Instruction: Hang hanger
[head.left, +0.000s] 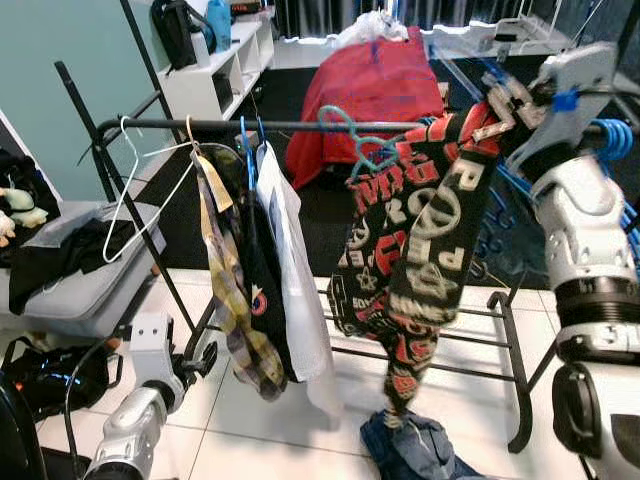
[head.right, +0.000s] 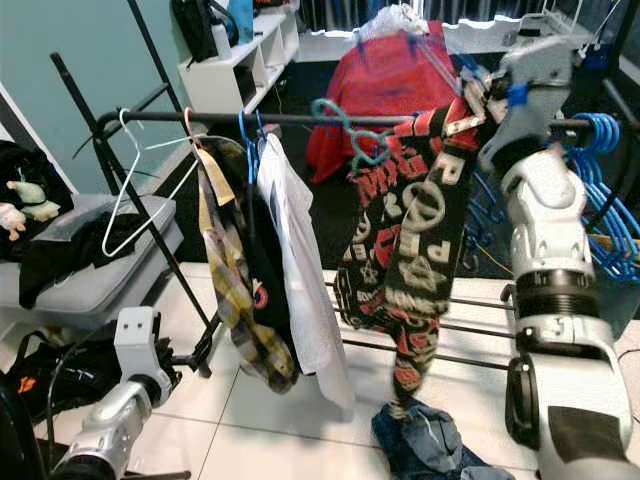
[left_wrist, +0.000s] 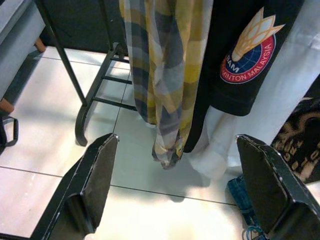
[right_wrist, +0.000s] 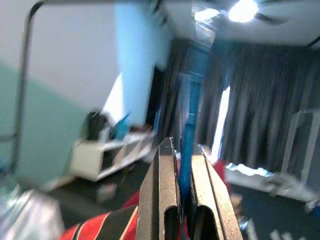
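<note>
**Not hung: hook off the rail, grip not yet released**

Here the right gripper (right_wrist: 181, 192) is raised to the right end of the clothes rack's top rail (head.left: 300, 126), its two black fingers (right_wrist: 159, 200) pinched tight on a blue hanger (right_wrist: 189, 125) that runs up between them. From that hanger drapes a black, red and cream printed garment (head.left: 420, 240), its hem reaching down towards a blue denim heap (head.left: 415, 450) on the white tiled floor. Another hanger's teal hook (head.left: 350, 135) shows at the rail in the head views, but whether it sits over the bar or only against it cannot be told from here.

Towards the left end of the rail, an empty white wire hanger (head.left: 130, 195), a yellow plaid shirt (head.left: 235, 300), a black shirt with a badminton crest (left_wrist: 247, 55) and a white garment (head.left: 295, 270) already hang. The left gripper (left_wrist: 185, 185) hangs low near the rack's left foot, fingers spread wide and empty.

By my reading the carrying is still going on; what remains after it is seating the hook on the rail, letting go, and drawing the right arm away without dragging the garment.
</note>
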